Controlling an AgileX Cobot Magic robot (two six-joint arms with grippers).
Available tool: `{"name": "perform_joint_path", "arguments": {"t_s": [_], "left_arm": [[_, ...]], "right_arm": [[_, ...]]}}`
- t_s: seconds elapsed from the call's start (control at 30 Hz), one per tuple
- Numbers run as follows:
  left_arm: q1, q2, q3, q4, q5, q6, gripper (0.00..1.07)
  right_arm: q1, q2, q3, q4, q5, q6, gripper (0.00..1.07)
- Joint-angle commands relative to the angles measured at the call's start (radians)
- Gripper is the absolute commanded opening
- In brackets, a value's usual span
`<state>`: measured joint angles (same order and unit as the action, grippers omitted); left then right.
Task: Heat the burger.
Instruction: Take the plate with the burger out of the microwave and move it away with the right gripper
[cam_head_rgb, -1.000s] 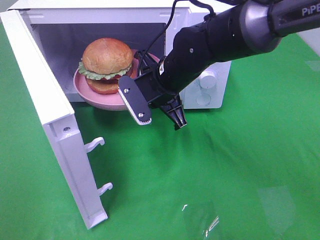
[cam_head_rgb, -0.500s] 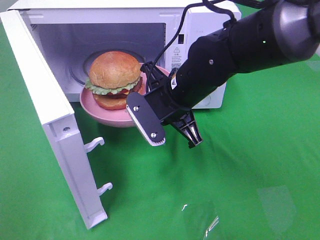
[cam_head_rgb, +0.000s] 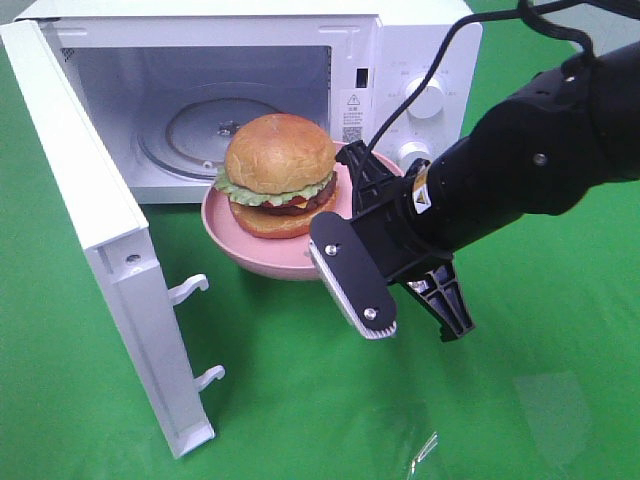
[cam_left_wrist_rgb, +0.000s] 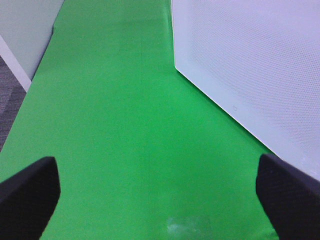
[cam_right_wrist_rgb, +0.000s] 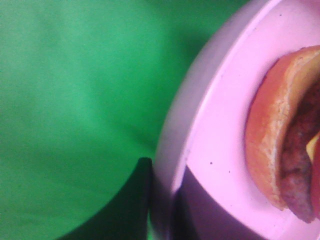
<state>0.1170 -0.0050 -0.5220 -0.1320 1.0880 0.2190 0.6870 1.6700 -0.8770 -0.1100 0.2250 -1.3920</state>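
Note:
The burger (cam_head_rgb: 279, 172), with golden buns, green lettuce and a dark patty, sits on a pink plate (cam_head_rgb: 262, 255) just outside the open microwave (cam_head_rgb: 400, 50), in front of its cavity. My right gripper (cam_head_rgb: 353, 188) is shut on the plate's right rim. Close up in the right wrist view, the plate's rim (cam_right_wrist_rgb: 172, 145) runs between the dark fingers at the picture's edge, with the burger (cam_right_wrist_rgb: 280, 145) beside it. My left gripper (cam_left_wrist_rgb: 160, 200) is open over bare green cloth, its two dark fingertips (cam_left_wrist_rgb: 27, 192) far apart. It does not show in the high view.
The microwave's door (cam_head_rgb: 100, 240) stands swung open to the left with its latch hooks sticking out. A glass turntable (cam_head_rgb: 195, 130) lies inside the cavity. Two knobs (cam_head_rgb: 428, 97) are on the right panel. Green cloth (cam_head_rgb: 300, 400) covers the table.
My right arm has moved right and toward the front with the plate. The burger has come from the mouth of the cavity to a spot outside it. The left gripper has not changed.

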Motion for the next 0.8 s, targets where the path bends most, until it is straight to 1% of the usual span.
{"name": "perform_joint_path", "arguments": {"t_s": [0.03, 0.07, 0.1, 0.13, 0.17, 0.2, 0.3, 0.33, 0.37, 0.4, 0.43, 0.53, 0.57, 0.67, 0.7, 0.8], "left_arm": [[0.003, -0.018, 0.002, -0.007, -0.013, -0.001, 1.0], [0.003, -0.018, 0.002, -0.007, -0.013, -0.001, 1.0], [0.003, -0.018, 0.002, -0.007, -0.013, -0.001, 1.0], [0.003, -0.018, 0.002, -0.007, -0.013, -0.001, 1.0], [0.003, -0.018, 0.002, -0.007, -0.013, -0.001, 1.0], [0.003, -0.018, 0.002, -0.007, -0.013, -0.001, 1.0], [0.003, -0.018, 0.002, -0.007, -0.013, -0.001, 1.0], [0.003, -0.018, 0.002, -0.007, -0.013, -0.001, 1.0], [0.003, -0.018, 0.002, -0.007, -0.013, -0.001, 1.0], [0.003, -0.018, 0.002, -0.007, -0.013, -0.001, 1.0], [0.003, -0.018, 0.002, -0.007, -0.013, -0.001, 1.0], [0.003, -0.018, 0.002, -0.007, -0.013, -0.001, 1.0], [0.003, -0.018, 0.002, -0.007, -0.013, -0.001, 1.0], [0.003, -0.018, 0.002, -0.007, -0.013, -0.001, 1.0], [0.003, -0.018, 0.002, -0.007, -0.013, -0.001, 1.0], [0.003, -0.018, 0.002, -0.007, -0.013, -0.001, 1.0]], "right_arm": [[0.001, -0.066, 0.029, -0.021, -0.074, 0.036, 0.0], [0.001, -0.101, 0.064, -0.021, -0.08, 0.045, 0.0], [0.001, -0.101, 0.064, -0.021, -0.08, 0.045, 0.0], [0.001, -0.139, 0.096, -0.021, -0.08, 0.047, 0.0], [0.001, -0.139, 0.096, -0.021, -0.08, 0.047, 0.0], [0.001, -0.18, 0.132, -0.021, -0.08, 0.05, 0.0], [0.001, -0.221, 0.162, -0.021, -0.08, 0.064, 0.0], [0.001, -0.256, 0.194, -0.022, -0.079, 0.08, 0.0], [0.001, -0.293, 0.228, -0.041, -0.077, 0.1, 0.0], [0.001, -0.293, 0.228, -0.041, -0.077, 0.1, 0.0], [0.001, -0.328, 0.257, -0.063, -0.065, 0.119, 0.0], [0.001, -0.363, 0.275, -0.079, -0.038, 0.146, 0.0], [0.001, -0.397, 0.289, -0.107, -0.013, 0.188, 0.0], [0.001, -0.42, 0.298, -0.134, 0.005, 0.228, 0.0], [0.001, -0.442, 0.301, -0.169, 0.028, 0.286, 0.0], [0.001, -0.464, 0.304, -0.189, 0.068, 0.348, 0.0]]}}
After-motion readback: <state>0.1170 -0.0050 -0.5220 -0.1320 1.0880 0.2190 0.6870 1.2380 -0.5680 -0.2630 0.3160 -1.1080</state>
